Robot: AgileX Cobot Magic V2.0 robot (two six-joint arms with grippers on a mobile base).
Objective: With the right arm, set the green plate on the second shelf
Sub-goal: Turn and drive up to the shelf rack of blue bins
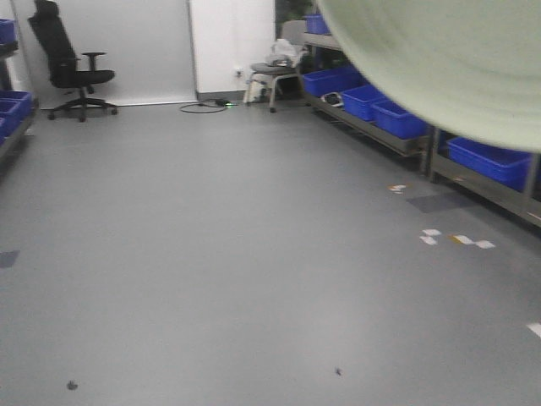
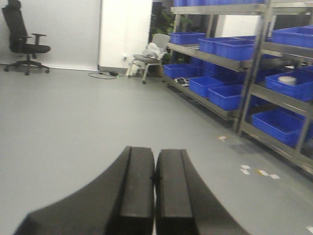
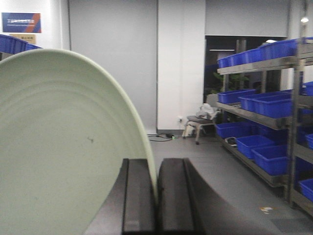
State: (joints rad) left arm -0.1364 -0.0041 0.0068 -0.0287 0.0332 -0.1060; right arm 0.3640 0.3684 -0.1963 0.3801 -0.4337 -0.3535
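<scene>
Pinching the green plate upright by its rim is the right gripper; left gripper pressed together, empty

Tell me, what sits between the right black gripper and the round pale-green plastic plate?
Nothing: right wrist view shows the right gripper pinching the green plate's rim directly.

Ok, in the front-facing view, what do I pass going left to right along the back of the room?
left blue bins → black office chair → floor cable → stool → rack of blue bins; the green plate overlaps the rack, so unplaced.
</scene>
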